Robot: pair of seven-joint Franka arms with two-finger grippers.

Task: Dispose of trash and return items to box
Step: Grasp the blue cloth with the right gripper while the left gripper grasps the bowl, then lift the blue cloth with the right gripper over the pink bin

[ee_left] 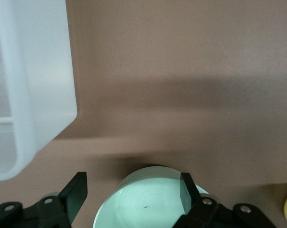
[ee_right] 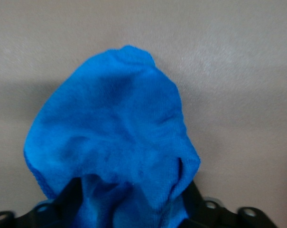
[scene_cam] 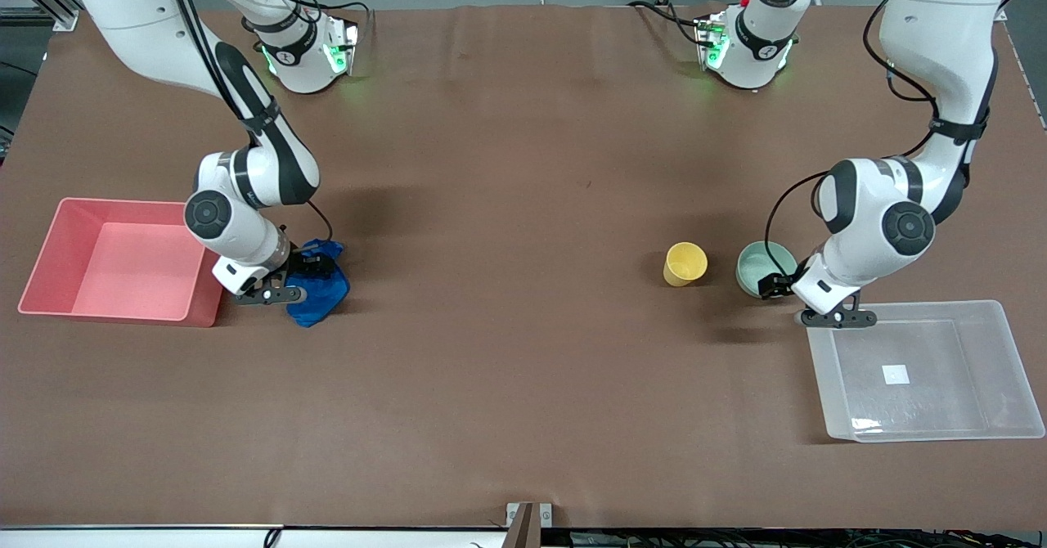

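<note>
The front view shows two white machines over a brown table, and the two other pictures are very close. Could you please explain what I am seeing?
These are two robot arms, and each ends in two-finger jaws. The front view comes from a high camera that faces them. The other two pictures come from cameras on the wrists, looking past the jaws. The right arm has lowered its jaws, open, around a blue cloth that lies on the table beside a pink bin. The left arm has its jaws open at a green bowl, with one finger seemingly over the rim. A yellow cup stands beside the bowl, and a clear tub lies nearer to the front camera. Nothing is lifted yet.
</note>
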